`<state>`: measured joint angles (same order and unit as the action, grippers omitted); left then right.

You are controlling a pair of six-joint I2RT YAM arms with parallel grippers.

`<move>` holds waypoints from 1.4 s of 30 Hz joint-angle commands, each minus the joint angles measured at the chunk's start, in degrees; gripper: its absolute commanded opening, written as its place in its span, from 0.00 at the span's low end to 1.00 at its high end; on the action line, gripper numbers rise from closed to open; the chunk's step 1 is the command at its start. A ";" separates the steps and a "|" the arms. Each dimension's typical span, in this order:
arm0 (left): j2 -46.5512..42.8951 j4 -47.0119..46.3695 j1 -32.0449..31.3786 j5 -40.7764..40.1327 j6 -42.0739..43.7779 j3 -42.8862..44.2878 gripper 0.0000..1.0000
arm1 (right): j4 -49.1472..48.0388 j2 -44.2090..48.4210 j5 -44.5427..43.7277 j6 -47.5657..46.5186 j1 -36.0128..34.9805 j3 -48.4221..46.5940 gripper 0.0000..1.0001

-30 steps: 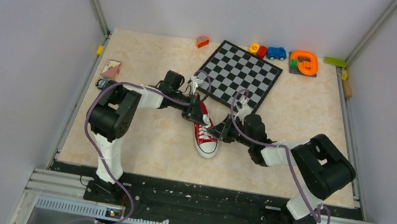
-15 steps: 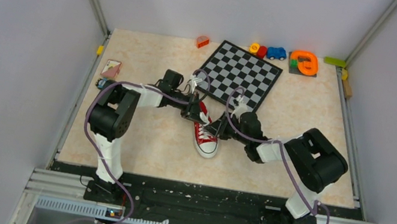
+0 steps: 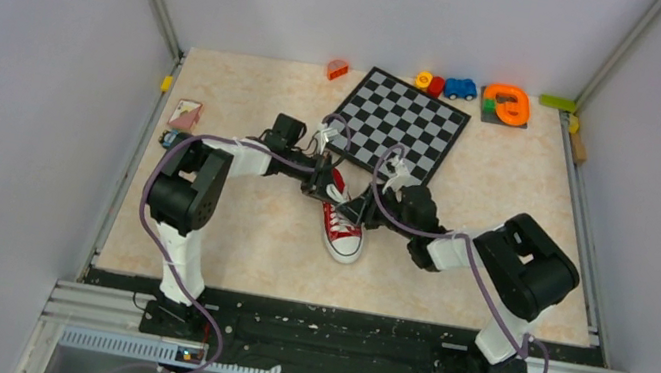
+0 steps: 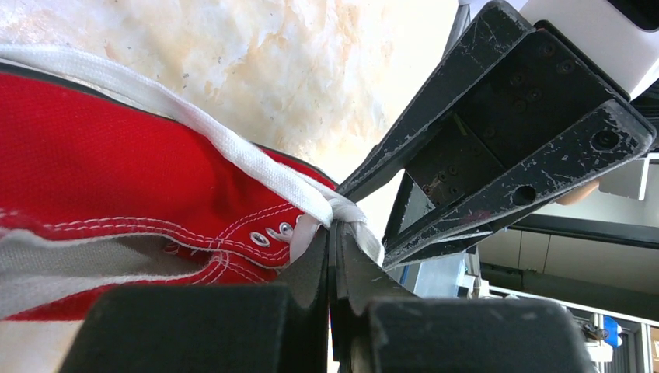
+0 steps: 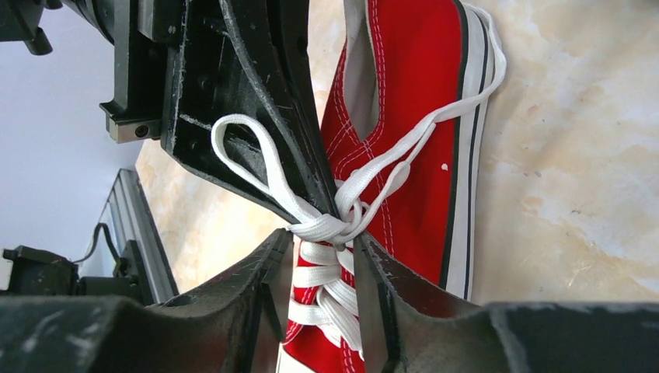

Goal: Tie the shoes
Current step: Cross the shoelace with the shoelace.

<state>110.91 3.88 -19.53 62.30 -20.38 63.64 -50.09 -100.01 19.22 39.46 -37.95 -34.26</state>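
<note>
The red sneaker [image 3: 343, 229] lies mid-table with its white toe cap toward me. Its white laces [image 5: 330, 229] are crossed into a knot above the eyelets. A loop [image 5: 233, 144] lies over the left fingers, and one strand [image 5: 458, 109] runs over the shoe's side. My left gripper [image 4: 336, 230] is shut on the lace right at the knot [image 4: 346, 211], by the shoe's collar [image 3: 324, 186]. My right gripper [image 5: 325, 237] is open, with its fingertips either side of the knot above the tongue [image 3: 358, 211]. The two grippers almost touch.
A checkerboard [image 3: 401, 123] lies just behind the shoe. Small toys line the back edge: an orange block [image 3: 337, 69], a blue car [image 3: 461, 88] and an orange ring piece [image 3: 506, 104]. A pink card [image 3: 185, 112] lies at the left edge.
My right gripper has moved only slightly, over the shoe's laces at the knot. The left gripper has stayed at the knot.
</note>
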 commanded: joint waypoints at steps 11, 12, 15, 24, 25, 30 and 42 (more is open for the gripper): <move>0.86 0.54 0.12 1.49 1.45 1.62 0.00 | 1.82 2.78 2.47 -5.94 0.73 -6.03 0.46; 0.92 0.36 0.13 1.49 1.29 1.59 0.00 | 2.27 2.66 2.81 -5.54 0.85 -6.40 0.47; 1.31 -0.14 0.19 1.52 0.98 1.66 0.00 | 1.66 2.57 4.35 -3.85 1.57 -6.16 0.47; 1.71 -3.17 0.37 0.27 -0.87 1.46 0.00 | 6.45 5.53 4.26 -0.57 5.41 -3.61 0.54; 1.95 -3.41 0.37 0.23 -1.15 1.64 0.00 | 6.67 5.89 4.11 -0.32 5.66 -3.14 0.54; 2.98 -2.86 0.50 -0.53 -0.86 2.99 0.00 | 8.50 7.89 3.45 -0.80 7.21 -0.64 0.55; 2.71 -1.52 0.54 -0.48 0.05 3.46 0.00 | 5.52 4.13 3.32 -2.50 6.92 0.64 0.14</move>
<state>113.95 3.03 -19.49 62.04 -21.30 65.52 -40.86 -93.69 22.20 37.10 -30.96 -31.57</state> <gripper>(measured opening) 0.004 0.151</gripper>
